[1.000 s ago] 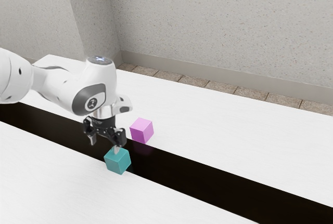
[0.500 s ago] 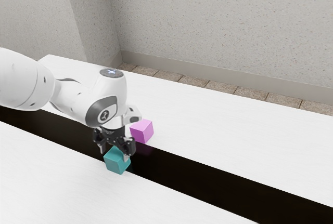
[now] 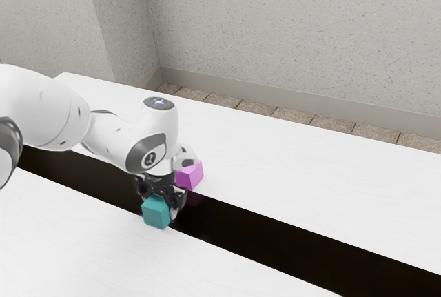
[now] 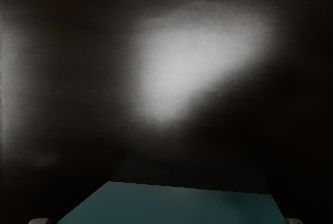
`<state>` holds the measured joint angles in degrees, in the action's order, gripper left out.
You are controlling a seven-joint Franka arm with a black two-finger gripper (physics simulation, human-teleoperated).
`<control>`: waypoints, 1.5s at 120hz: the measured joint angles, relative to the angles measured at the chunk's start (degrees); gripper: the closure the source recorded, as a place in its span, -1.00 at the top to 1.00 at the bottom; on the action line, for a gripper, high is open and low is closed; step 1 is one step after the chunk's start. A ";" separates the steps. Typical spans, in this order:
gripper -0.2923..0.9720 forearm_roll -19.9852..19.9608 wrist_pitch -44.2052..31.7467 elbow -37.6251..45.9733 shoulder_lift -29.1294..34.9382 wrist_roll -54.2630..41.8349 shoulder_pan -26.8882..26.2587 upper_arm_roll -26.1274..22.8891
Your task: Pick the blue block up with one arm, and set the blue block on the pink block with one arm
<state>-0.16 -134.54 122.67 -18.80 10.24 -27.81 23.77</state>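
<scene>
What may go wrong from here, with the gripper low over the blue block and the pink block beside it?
1. The pink block stands very close to the gripper, so the hand may knock it while lifting or moving across.
2. The pink block's top looks about as large as the blue block, so a small offset at placing may let it tip off.

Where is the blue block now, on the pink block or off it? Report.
Off. The blue block sits beside the pink block, lower and apart from it, directly under the gripper.
</scene>
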 joint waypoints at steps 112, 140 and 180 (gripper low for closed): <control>0.07 -8.03 24.53 -39.41 -16.37 -19.85 17.08 -10.24; 0.07 -8.00 26.64 -44.76 -19.54 -22.65 17.95 -11.12; 0.30 -8.00 27.89 -45.09 -20.34 -25.13 17.63 -11.99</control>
<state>-8.16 -106.65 77.58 -39.14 -14.89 -10.18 11.78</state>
